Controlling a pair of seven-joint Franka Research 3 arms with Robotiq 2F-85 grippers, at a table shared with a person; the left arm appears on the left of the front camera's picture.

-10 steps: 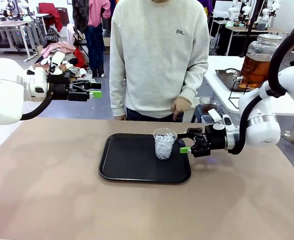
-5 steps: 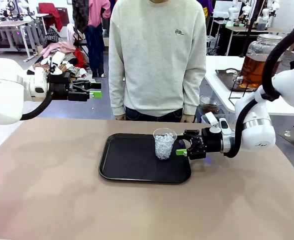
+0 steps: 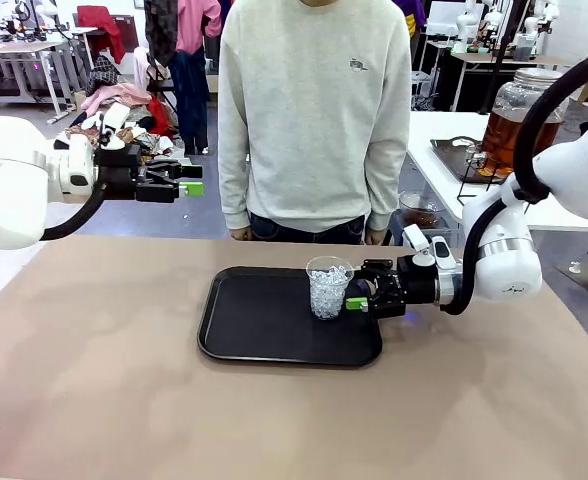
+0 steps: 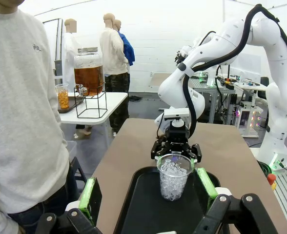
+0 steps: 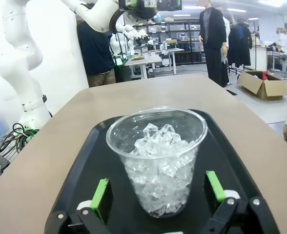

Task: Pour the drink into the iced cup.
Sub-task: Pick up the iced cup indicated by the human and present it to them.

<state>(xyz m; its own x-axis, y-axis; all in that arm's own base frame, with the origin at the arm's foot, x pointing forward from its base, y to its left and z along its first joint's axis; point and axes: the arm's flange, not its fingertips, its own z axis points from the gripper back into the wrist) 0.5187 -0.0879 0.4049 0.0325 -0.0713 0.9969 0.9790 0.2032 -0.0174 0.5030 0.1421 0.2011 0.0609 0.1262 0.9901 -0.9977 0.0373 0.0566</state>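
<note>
iced cup (image 3: 329,287): clear plastic, chunky ice, set on glossy black tray (image 3: 244,330)
right gripper (image 5: 158,192): opened wide just short of cup, gaps seen from its wrist
left gripper (image 3: 192,178): opened, nothing held

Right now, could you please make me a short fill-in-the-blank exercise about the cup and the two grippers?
The clear cup is full of ____. It stands on a black ____. The right gripper, with its fingertips just short of the cup, is ____. The left gripper, raised off to the side, holds ____.
Missing words: ice; tray; open; nothing.
</note>
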